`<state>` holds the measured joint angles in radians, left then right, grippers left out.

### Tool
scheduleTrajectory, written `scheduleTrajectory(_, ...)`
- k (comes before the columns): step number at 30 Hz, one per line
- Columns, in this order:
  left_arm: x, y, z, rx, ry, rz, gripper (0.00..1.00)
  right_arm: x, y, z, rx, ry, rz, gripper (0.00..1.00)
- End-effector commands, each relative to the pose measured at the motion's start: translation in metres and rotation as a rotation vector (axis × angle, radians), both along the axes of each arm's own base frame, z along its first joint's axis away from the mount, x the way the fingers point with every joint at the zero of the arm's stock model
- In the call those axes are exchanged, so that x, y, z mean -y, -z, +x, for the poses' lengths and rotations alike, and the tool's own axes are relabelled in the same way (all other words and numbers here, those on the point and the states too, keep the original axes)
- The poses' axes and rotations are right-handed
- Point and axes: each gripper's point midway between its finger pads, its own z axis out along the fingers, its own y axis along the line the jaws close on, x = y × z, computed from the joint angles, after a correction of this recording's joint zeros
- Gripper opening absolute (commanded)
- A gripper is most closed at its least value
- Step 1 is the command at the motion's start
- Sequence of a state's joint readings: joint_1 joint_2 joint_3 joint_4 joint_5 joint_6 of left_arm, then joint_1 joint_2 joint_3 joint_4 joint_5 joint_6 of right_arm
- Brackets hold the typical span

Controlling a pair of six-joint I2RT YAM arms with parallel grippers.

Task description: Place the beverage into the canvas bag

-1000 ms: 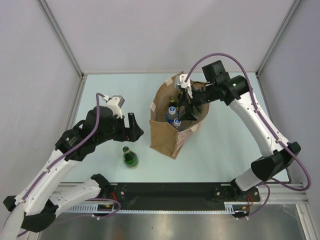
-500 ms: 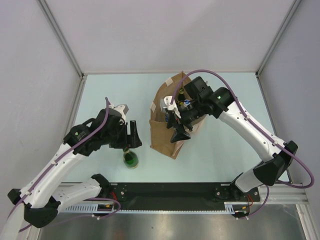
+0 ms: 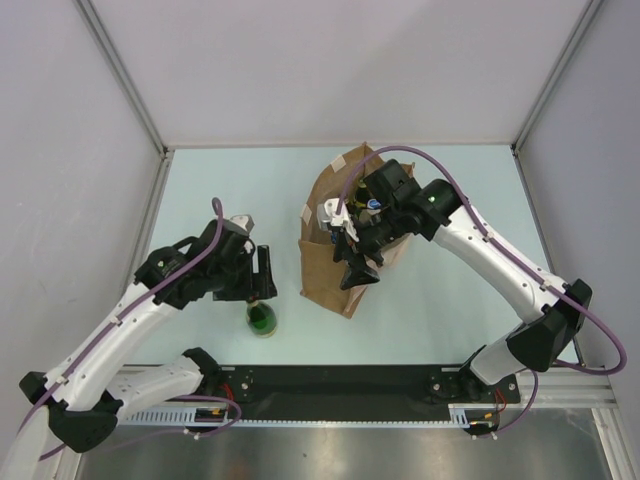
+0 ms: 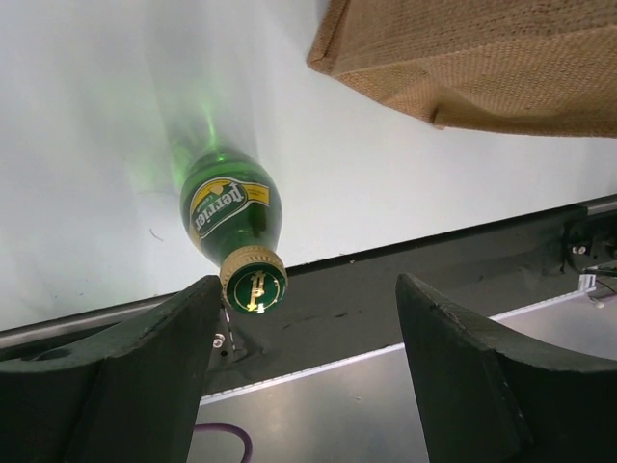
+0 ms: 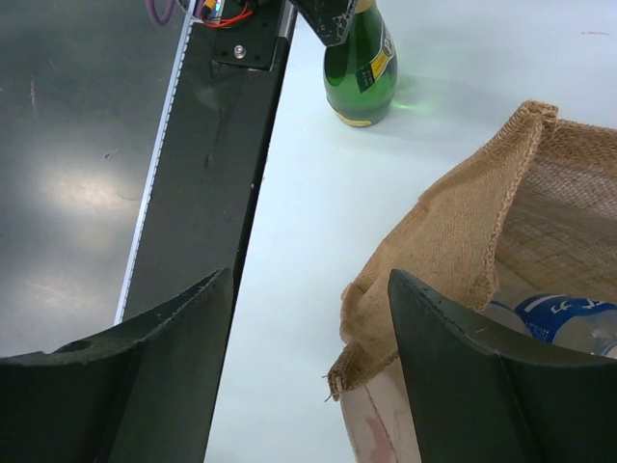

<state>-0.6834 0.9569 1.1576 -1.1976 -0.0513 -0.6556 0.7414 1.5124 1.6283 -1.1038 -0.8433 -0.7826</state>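
- Left arm [image 3: 130, 320] reaches from the near left corner toward the middle of the table [image 3: 220, 190].
- Left gripper [image 3: 262, 283] hangs right over the bottle [image 3: 262, 318], pointing down at it.
- In the left wrist view its fingers [image 4: 116, 376] stand wide apart. The gold-rimmed green cap shows between them, close to the finger on the left of that view and well clear of the other one. Whether the near finger touches the cap cannot be told, and the bottle is not clamped.
- Bottle: green glass with a yellow and green label, upright on the table near the front edge, outside the bag [image 3: 325, 260]. It stands just left of the bag's near corner, with a strip of bare table between them.
- Black rail [image 3: 340, 380] runs along the near edge of the table, just behind the bottle in the left wrist view.
- Bag stands upright in the middle of the table with its mouth open. It is tan and coarse-woven, with a pale handle at its far side.
- Inside it, the right wrist view shows a clear bottle [image 5: 559, 318] with a blue label lying below the rim.
- Right gripper [image 3: 355, 268] hovers over the near rim of the bag. Its fingers [image 5: 453, 386] are spread apart with nothing between them, and the frayed edge of the bag lies below them.
- Right arm [image 3: 500, 260] arches in from the near right corner, with its wrist above the mouth of the bag.
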Motion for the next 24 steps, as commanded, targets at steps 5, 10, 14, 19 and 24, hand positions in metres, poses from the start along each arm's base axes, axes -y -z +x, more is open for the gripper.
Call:
scheduleTrajectory(5,-0.016,0.005,0.007,0.029,-0.054,0.072,0.77,0.0,0.005,-0.003,0.008,0.005,0.003,0.69)
scheduleTrajectory(10,-0.012,0.022,0.01,0.009,-0.051,0.082,0.73,0.0,0.005,-0.003,0.02,0.0,0.0,0.66)
scheduleTrajectory(14,-0.01,0.027,0.01,-0.002,-0.038,0.084,0.72,0.001,-0.02,0.002,0.097,0.005,0.041,0.66)
scheduleTrajectory(19,-0.012,0.029,0.011,0.007,-0.025,0.098,0.62,0.004,-0.044,0.012,0.099,0.035,0.091,0.68)
scheduleTrajectory(24,-0.013,0.03,0.01,0.007,-0.015,0.107,0.49,0.008,-0.051,0.028,0.087,0.093,0.108,0.68)
